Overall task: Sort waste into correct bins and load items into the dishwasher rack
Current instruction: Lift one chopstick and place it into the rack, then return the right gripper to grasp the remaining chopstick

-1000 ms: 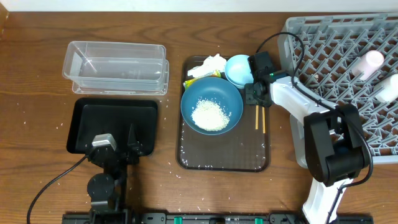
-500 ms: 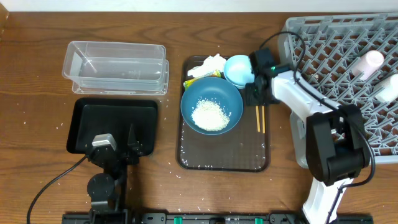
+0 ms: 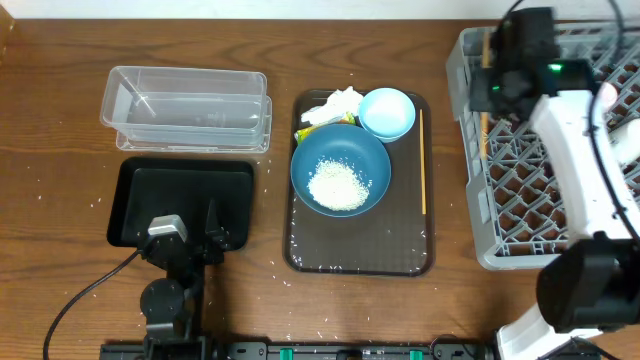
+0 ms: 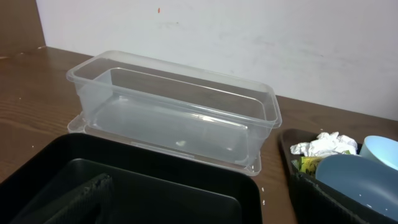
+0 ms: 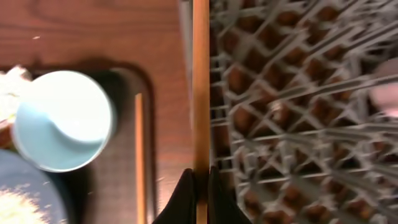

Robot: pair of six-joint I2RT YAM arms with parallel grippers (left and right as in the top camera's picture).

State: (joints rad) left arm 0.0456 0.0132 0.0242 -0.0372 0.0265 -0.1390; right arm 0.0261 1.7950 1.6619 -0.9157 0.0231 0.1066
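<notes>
My right gripper (image 3: 492,88) is shut on one wooden chopstick (image 3: 486,120) and holds it above the left edge of the grey dishwasher rack (image 3: 560,190). In the right wrist view the jaws (image 5: 200,186) pinch this chopstick (image 5: 200,87), which runs along the rack's edge (image 5: 292,124). A second chopstick (image 3: 422,165) lies on the brown serving tray (image 3: 360,255). The dark-blue bowl (image 3: 372,165) holds the rice (image 3: 336,184). The light-blue bowl (image 3: 387,112), the napkin (image 3: 340,100) and the wrapper (image 3: 306,131) lie behind it. My left gripper (image 3: 190,232) is open over the black tray (image 3: 150,195).
The clear container (image 3: 186,108) stands behind the black tray and shows empty in the left wrist view (image 4: 174,118). A pink cup (image 3: 603,95) and a pale cup (image 3: 626,146) sit in the rack's right side. Loose rice grains dot the table.
My right gripper has lifted one chopstick off the brown tray and carried it right and back to the rack's left edge. The left arm has not moved.
</notes>
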